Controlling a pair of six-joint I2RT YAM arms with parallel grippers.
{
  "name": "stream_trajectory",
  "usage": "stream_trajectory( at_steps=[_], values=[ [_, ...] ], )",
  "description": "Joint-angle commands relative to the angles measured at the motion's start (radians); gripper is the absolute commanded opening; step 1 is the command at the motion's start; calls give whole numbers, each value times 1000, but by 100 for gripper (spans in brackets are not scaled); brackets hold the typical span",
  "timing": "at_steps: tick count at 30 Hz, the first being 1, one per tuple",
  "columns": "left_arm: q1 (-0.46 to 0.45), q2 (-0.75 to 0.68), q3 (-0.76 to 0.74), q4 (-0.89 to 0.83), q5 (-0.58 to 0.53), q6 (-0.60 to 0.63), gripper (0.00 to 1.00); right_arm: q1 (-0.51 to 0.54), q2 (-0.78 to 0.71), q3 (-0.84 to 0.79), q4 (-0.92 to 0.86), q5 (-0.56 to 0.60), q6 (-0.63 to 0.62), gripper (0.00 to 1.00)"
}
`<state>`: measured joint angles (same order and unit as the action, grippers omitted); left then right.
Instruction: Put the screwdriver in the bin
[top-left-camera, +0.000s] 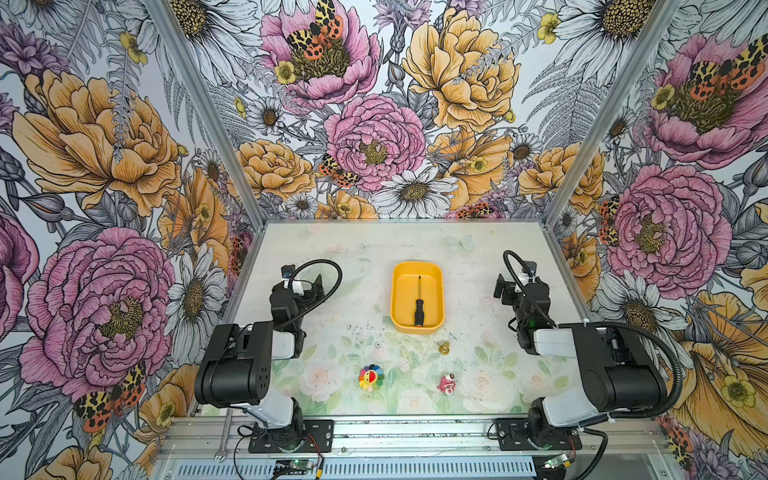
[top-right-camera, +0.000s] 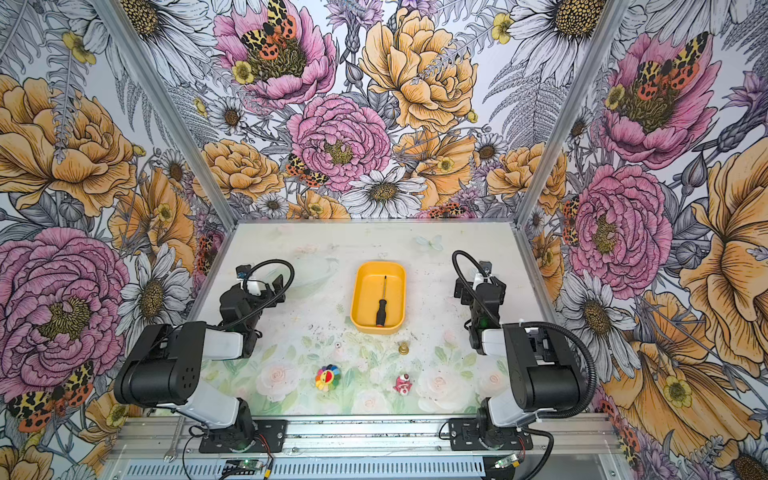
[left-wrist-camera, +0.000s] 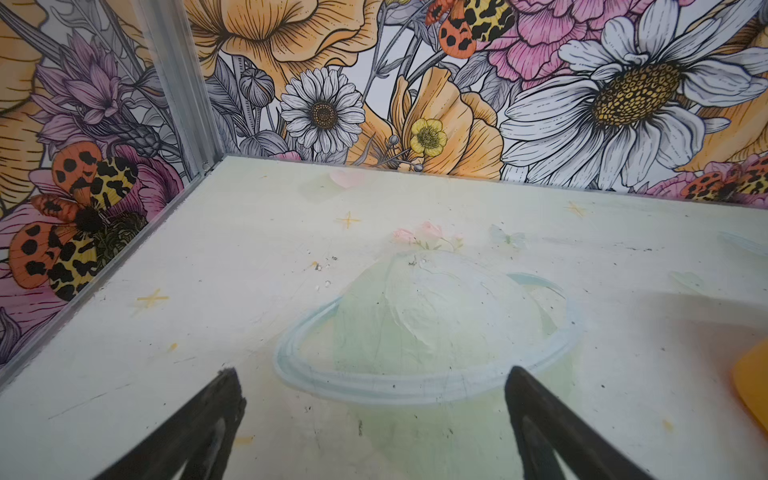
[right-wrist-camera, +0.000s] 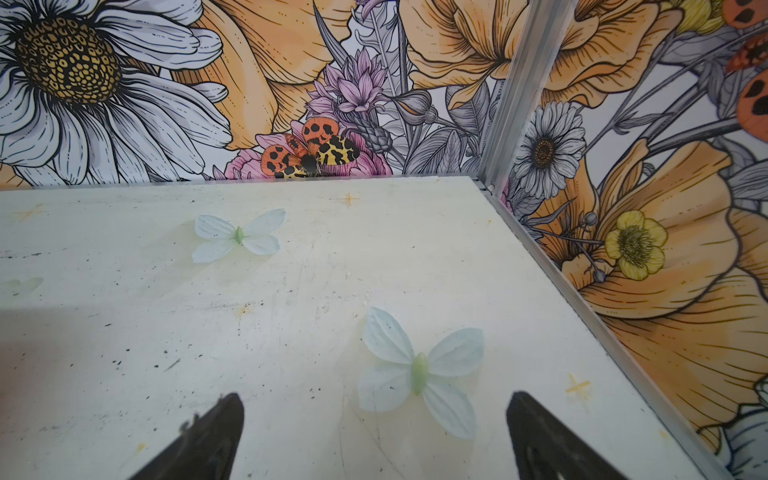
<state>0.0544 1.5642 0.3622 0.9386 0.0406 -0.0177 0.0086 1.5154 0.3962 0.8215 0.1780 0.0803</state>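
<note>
In both top views the yellow bin (top-left-camera: 395, 297) (top-right-camera: 355, 297) stands mid-table. The screwdriver (top-left-camera: 418, 308) (top-right-camera: 381, 311) lies flat inside it, black handle toward the front, thin shaft pointing to the back. My left gripper (top-left-camera: 308, 286) (top-right-camera: 275, 287) hovers well left of the bin, open and empty. My right gripper (top-left-camera: 504, 286) (top-right-camera: 461, 291) is well right of it, also open and empty. The left wrist view shows the left gripper (left-wrist-camera: 374, 376) wide over bare table, with a corner of the bin (left-wrist-camera: 753, 388) at the edge. In the right wrist view the right gripper (right-wrist-camera: 374, 401) is wide over a printed butterfly.
Toward the front of the table lie a multicoloured flower toy (top-left-camera: 371, 377), a pink figure (top-left-camera: 447, 383), a small brass piece (top-left-camera: 444, 348) and a tiny white bit (top-left-camera: 377, 345). A silver wrench (top-left-camera: 224, 432) lies on the front rail. Floral walls close off three sides.
</note>
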Motion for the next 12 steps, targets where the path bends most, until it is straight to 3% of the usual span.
stream_trajectory(
  at_steps=[1,12],
  values=[
    [-10,-12,16,3,-18,17,99,-4,15,-2,33,-9,-1,99],
    [-10,-12,17,1,-17,17,99,-10,16,0,31,-20,3,100]
  ],
)
